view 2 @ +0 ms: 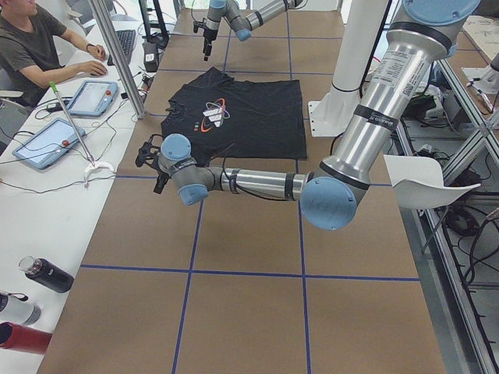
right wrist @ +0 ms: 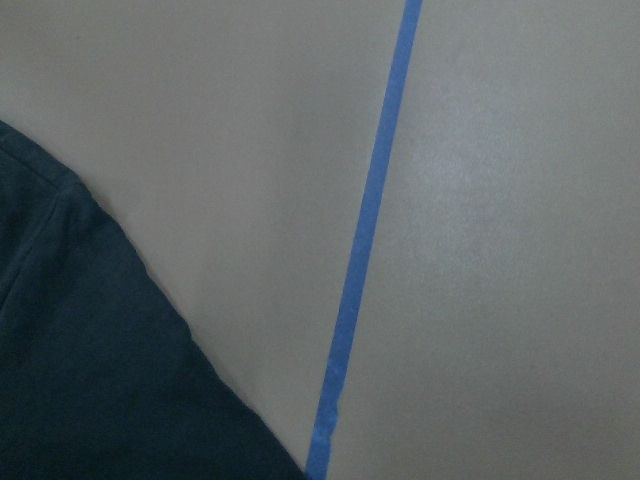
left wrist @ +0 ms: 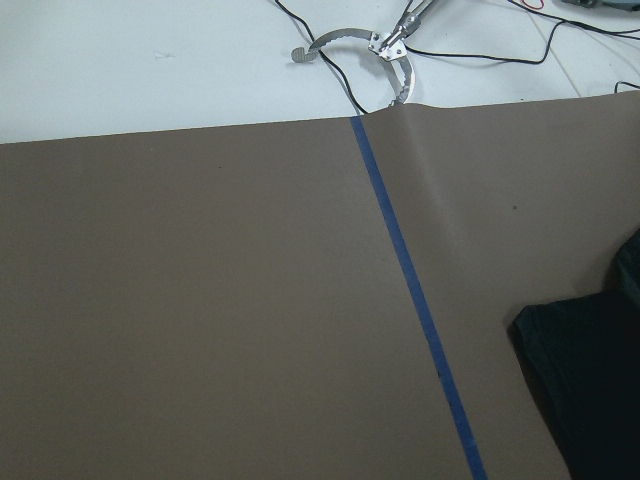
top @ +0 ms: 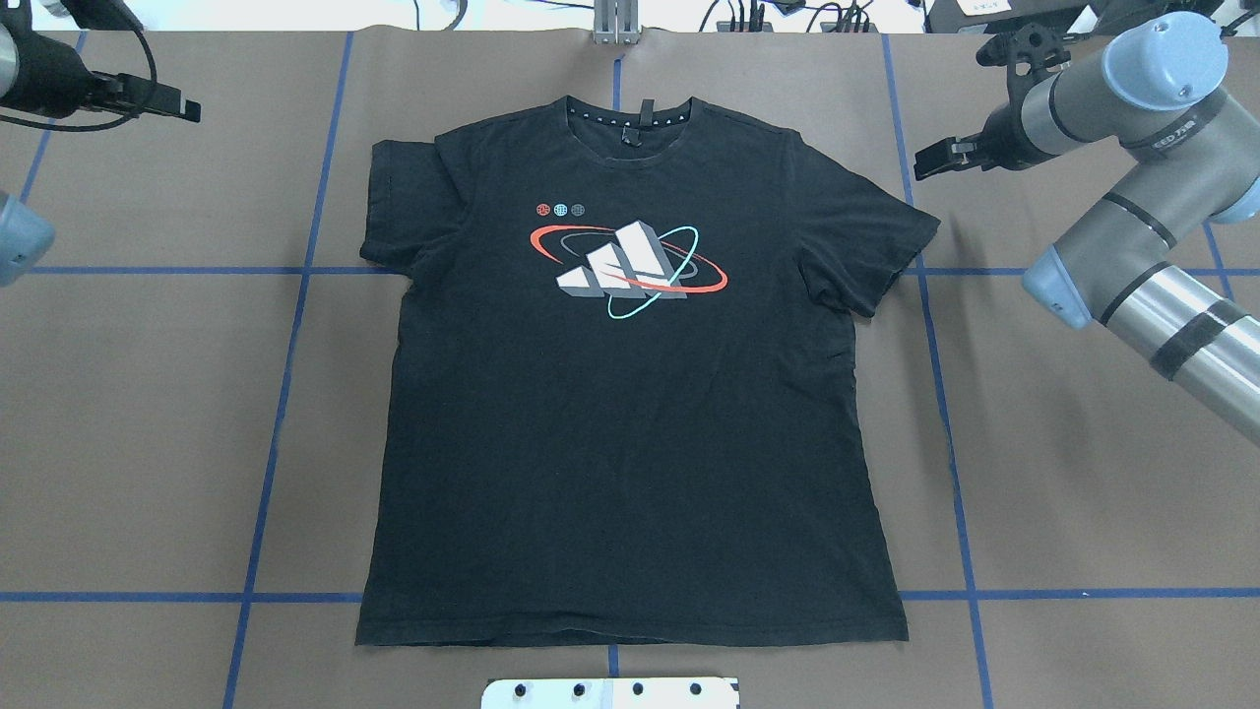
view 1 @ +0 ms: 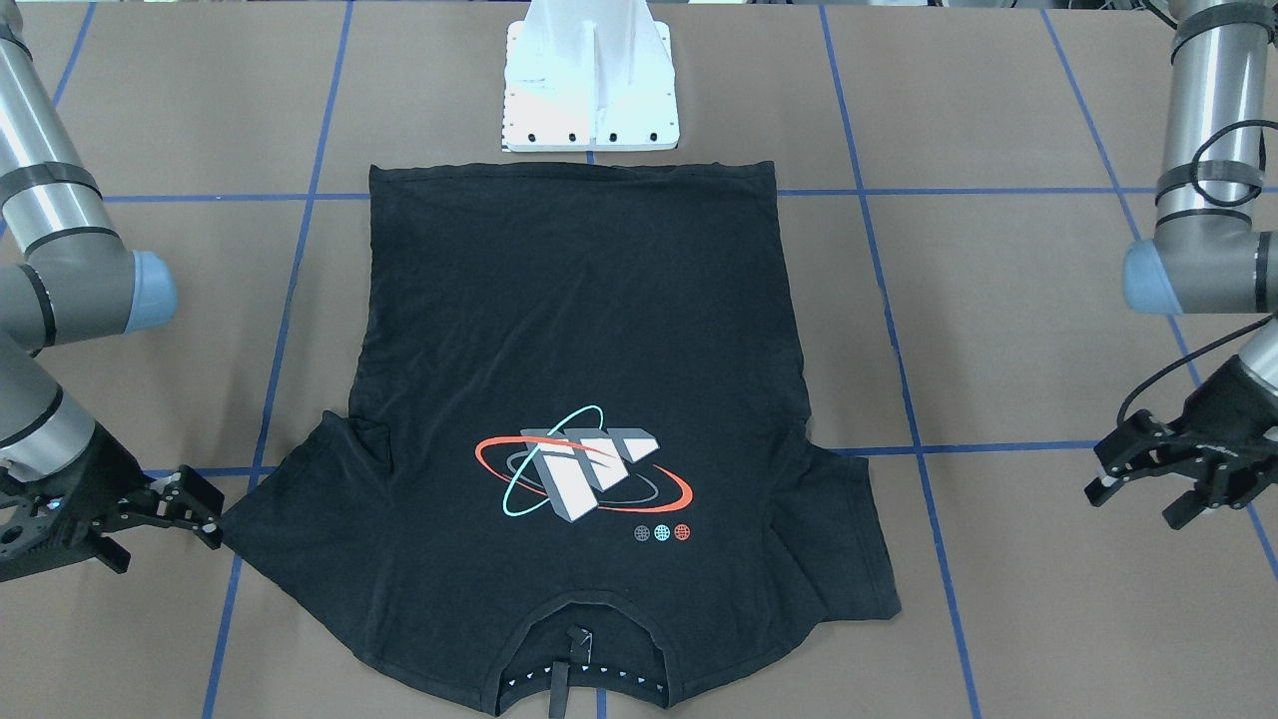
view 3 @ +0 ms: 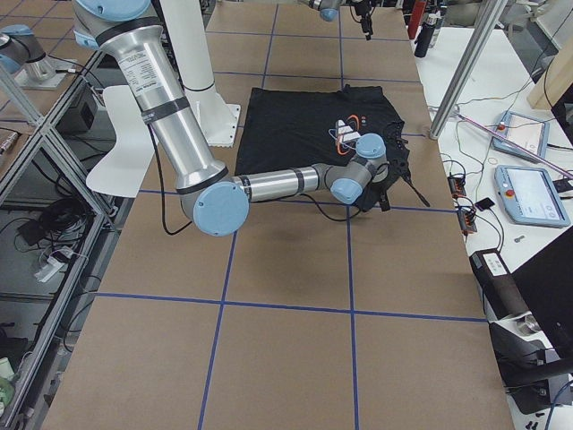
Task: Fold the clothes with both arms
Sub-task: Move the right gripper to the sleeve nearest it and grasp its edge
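**Shirt laid flat, both sets of fingers open and empty**

Collar point(view 1: 579, 654) first, since it lies closest to my front camera. It belongs to the black T-shirt point(view 1: 579, 330), which is spread flat in the middle of the brown worktop point(top: 148, 394). The orange, teal and white-grey logo point(view 1: 584, 474) faces up. The hem point(view 1: 574, 170) lies just short of the white pedestal base point(view 1: 591, 90), and both short sleeves are spread out to the sides. Blue tape lines point(top: 285, 394) mark the worktop into a grid, and the shirt covers several of them.

From my seat, the right arm point(view 1: 40, 180) is low beside the shirt. The right fingers point(view 1: 190, 494) are spread apart with nothing between them. One tip is right at the edge of the near sleeve, but I cannot tell whether it touches the cloth. The right wrist camera shows only that sleeve's corner beside a tape line.

The left arm point(view 1: 1213, 150) is on the other side. The left fingers point(view 1: 1123, 459) are also parted and empty, well apart from the other sleeve. The left wrist camera catches a dark corner of fabric at its frame edge.
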`<state>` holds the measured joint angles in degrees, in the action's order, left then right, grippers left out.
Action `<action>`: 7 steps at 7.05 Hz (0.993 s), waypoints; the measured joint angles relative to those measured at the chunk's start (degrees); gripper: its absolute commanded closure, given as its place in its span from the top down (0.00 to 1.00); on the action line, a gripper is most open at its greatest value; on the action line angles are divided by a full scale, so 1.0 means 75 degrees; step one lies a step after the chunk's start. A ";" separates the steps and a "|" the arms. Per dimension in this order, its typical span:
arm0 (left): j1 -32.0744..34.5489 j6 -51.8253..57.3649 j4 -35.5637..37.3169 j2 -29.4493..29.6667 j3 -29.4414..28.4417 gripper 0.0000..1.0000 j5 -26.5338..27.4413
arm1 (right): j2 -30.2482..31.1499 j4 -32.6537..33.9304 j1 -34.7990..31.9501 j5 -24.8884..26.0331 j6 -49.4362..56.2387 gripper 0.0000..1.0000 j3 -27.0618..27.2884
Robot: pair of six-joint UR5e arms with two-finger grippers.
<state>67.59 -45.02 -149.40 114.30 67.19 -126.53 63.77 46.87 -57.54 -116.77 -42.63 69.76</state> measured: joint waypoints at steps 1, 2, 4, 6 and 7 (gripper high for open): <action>-0.0110 -0.0160 -0.0009 0.0054 -0.0001 1.00 0.0028 | 0.0000 -0.0023 0.0199 0.0098 -0.0099 0.92 -0.0133; -0.0184 -0.0305 -0.0010 0.0102 0.0000 1.00 0.0037 | -0.0011 -0.0027 0.0362 0.0202 -0.0141 0.91 -0.0289; -0.0239 -0.0404 -0.0004 0.0130 -0.0011 1.00 0.0042 | -0.0018 -0.0028 0.0524 0.0259 -0.0166 0.91 -0.0435; -0.0245 -0.0425 -0.0002 0.0135 -0.0017 1.00 0.0042 | -0.0026 -0.0017 0.0553 0.0235 -0.0176 0.91 -0.0408; -0.0245 -0.0428 -0.0002 0.0135 -0.0020 1.00 0.0040 | -0.0032 -0.0004 0.0556 0.0199 -0.0176 0.91 -0.0359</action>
<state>65.75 -48.24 -149.41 115.31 67.04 -126.23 63.53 46.85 -53.37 -115.28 -43.95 67.07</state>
